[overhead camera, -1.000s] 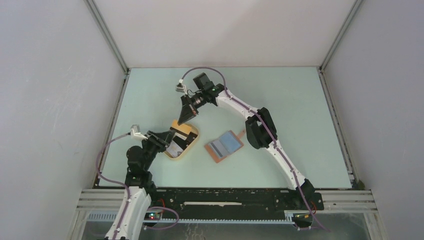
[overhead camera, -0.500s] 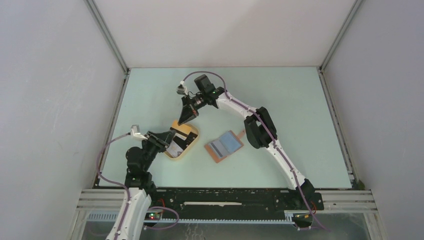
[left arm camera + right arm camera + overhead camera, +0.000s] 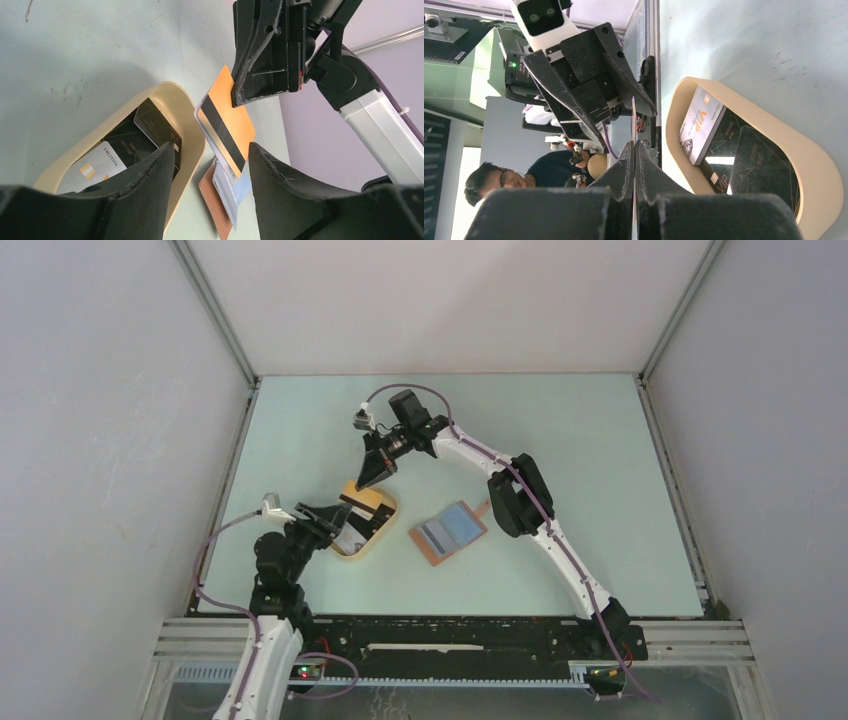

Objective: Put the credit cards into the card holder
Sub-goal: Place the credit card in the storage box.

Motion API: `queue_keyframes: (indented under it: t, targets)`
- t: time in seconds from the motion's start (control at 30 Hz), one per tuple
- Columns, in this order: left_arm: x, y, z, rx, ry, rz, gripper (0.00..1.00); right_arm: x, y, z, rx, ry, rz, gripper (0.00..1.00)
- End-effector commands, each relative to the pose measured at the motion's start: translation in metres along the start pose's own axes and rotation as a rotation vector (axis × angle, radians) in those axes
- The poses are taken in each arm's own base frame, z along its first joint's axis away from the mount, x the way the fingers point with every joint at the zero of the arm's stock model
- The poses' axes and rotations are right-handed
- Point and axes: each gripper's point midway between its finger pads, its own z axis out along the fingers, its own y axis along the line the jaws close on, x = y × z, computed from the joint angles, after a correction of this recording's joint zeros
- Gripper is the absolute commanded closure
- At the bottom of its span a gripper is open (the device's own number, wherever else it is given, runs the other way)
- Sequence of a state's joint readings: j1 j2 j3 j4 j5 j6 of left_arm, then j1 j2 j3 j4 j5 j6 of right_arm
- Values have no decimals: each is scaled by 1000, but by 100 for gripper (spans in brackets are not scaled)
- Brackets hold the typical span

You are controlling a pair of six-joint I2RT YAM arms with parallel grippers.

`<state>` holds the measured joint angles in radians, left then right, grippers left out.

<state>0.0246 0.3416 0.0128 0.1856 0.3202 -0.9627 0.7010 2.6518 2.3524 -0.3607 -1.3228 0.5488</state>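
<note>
My right gripper [image 3: 366,480] hangs over the far end of the tan tray [image 3: 392,512], shut on the top edge of an orange credit card [image 3: 231,117] with a dark stripe. The card stands upright; in the right wrist view it is a thin edge [image 3: 633,115] between the closed fingers [image 3: 623,170]. My left gripper [image 3: 212,150] is open just below and in front of that card, not touching it. Black credit cards [image 3: 150,130] and a white one [image 3: 95,167] lie in the tray. The card holder [image 3: 448,532] lies open to the tray's right, grey-blue slots up.
The tan oval tray's rim [image 3: 192,120] sits directly under the left fingers. The right arm's elbow [image 3: 515,495] stands just beyond the card holder. Side walls enclose the pale green table [image 3: 580,460].
My left jaws have spread wider and drawn slightly back from the orange card. The right gripper keeps its hold on the card, nearly unmoved.
</note>
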Motion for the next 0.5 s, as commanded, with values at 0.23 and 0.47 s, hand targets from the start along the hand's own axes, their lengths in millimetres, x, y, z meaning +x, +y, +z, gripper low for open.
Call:
queue_keyframes:
  t: [0.23,0.47]
  targets:
    - [12,6,9,55,28,-70,49,5,10,6,-47,33,0,100]
    - [11,9,11,40,27,-65,54,7,10,8,-53,42,6,100]
